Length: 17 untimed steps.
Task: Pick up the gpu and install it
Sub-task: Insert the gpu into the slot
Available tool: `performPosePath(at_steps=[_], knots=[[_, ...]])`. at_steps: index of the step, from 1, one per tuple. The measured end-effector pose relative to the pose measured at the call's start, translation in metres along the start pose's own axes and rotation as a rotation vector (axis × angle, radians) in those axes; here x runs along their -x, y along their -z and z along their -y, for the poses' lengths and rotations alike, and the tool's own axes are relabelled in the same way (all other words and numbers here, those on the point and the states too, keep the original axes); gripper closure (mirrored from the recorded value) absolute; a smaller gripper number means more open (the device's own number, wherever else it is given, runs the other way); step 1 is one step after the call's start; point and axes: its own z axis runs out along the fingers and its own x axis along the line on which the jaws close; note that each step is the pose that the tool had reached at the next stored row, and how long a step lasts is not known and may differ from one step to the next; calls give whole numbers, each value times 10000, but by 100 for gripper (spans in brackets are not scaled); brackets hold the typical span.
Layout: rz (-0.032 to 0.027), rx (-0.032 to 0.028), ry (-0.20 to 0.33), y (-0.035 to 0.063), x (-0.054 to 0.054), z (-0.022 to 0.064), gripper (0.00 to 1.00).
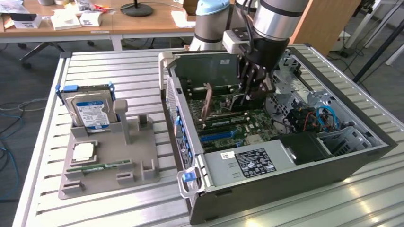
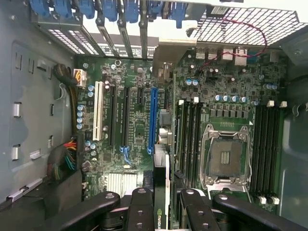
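Exterior view: we see the case [image 1: 353,161] lying open side up on the slatted worktop [image 1: 113,71]. The arm [image 1: 277,19] reaches in, jaws low over the motherboard [image 1: 233,127]. There's room toward the rear wall [image 1: 171,99]; the metal framework [image 1: 300,87] is close on the other side.

Wrist view: jaws clamped on the gpu [image 2: 161,192], edge-on above the board. Its long axis is parallel to the blue slot [image 2: 153,120] and roughly in line with it. That slot is bare, and the memory slots [image 2: 190,134] run just beside it.
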Motion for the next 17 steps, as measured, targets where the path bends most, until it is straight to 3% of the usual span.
performPosePath(at_steps=[8,17], knots=[[0,0,1,-106,-3,3,74],[1,-3,1,-114,-2,-36,74]])
